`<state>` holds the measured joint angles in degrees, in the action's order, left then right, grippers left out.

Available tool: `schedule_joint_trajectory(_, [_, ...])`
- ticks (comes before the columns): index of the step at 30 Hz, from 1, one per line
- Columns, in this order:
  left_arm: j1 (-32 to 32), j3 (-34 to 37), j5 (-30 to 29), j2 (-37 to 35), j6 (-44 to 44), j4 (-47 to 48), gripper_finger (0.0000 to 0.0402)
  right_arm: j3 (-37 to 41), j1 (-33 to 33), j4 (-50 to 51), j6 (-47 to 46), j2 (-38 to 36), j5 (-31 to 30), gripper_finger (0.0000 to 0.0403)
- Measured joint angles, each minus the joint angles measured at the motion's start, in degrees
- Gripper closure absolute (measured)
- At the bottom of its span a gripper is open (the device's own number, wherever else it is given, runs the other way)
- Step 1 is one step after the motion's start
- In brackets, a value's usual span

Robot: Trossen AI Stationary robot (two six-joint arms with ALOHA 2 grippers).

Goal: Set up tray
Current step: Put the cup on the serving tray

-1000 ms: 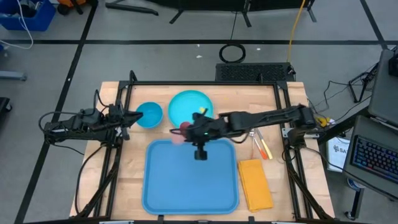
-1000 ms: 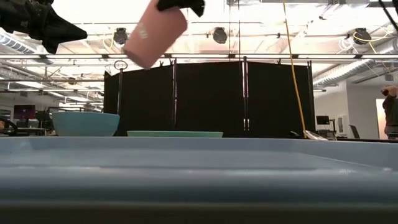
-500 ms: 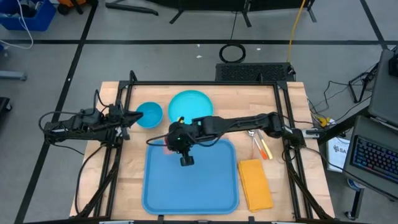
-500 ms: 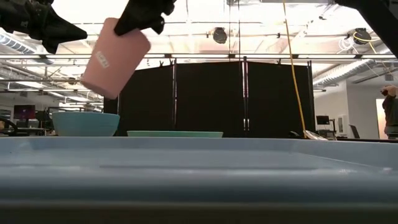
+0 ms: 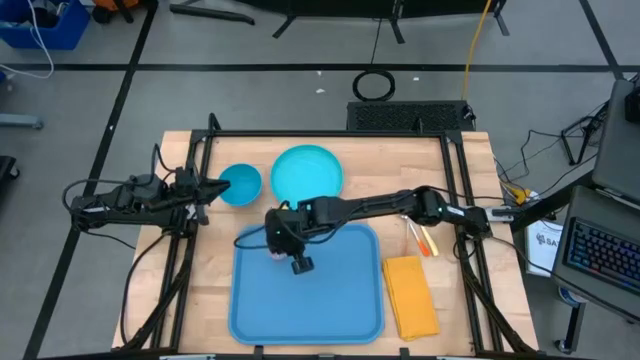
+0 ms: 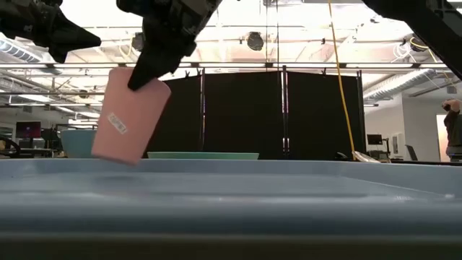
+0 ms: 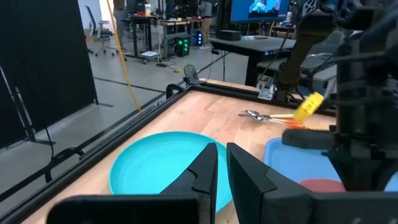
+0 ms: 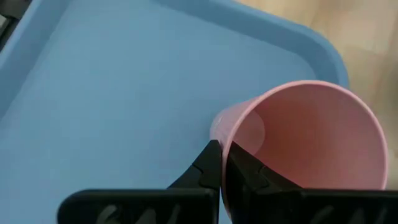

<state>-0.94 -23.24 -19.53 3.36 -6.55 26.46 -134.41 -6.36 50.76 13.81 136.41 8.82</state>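
Tray (image 5: pixel 330 300), large flat blue plastic rectangle, lies long axis running along the table's front edge. Over its far-left corner, the right gripper (image 8: pixel 219 163) pinches a tilted pink plastic cup's (image 6: pixel 130 115) rim; left gripper (image 7: pixel 221 167), beside the small blue bowl (image 5: pixel 240 183), nearly closed, empty.

We see the tray (image 5: pixel 330 300) mostly bare: its middle, near side and right side lie open to a gripper from above. Its far-left corner is taken by the tilted pink cup (image 6: pixel 130 115), pinched by its rim in the right gripper (image 8: pixel 221 163), whose arm stretches across the tray's far edge from the right. Beyond the tray, the cyan plate (image 5: pixel 306 170) and small blue bowl (image 5: pixel 240 183) fill the far side, with the left gripper (image 7: pixel 221 168) just beside the bowl. The yellow cloth (image 5: pixel 410 295) and utensils (image 5: pixel 420 235) crowd the table's right strip.
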Motion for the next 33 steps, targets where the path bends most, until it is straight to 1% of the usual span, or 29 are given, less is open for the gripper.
schedule_joint_trajectory(5, [0.0,0.0,0.0,0.0,-0.3,0.0,0.0366,0.0,-0.4,0.5,2.0,0.4,0.2,0.0403])
schedule_joint_trajectory(17, [0.0,0.0,0.0,0.0,-1.6,-0.6,0.0366,0.1,-0.5,1.8,2.0,0.4,0.4,0.0391])
schedule_joint_trajectory(24, [0.0,0.0,0.0,0.0,-1.6,-1.6,0.0366,3.5,-0.7,1.3,2.2,0.2,0.4,0.0393])
schedule_joint_trajectory(33, [0.0,0.0,0.0,0.0,-1.1,-4.6,0.0366,4.5,-1.3,-1.5,2.4,0.4,0.2,0.0365])
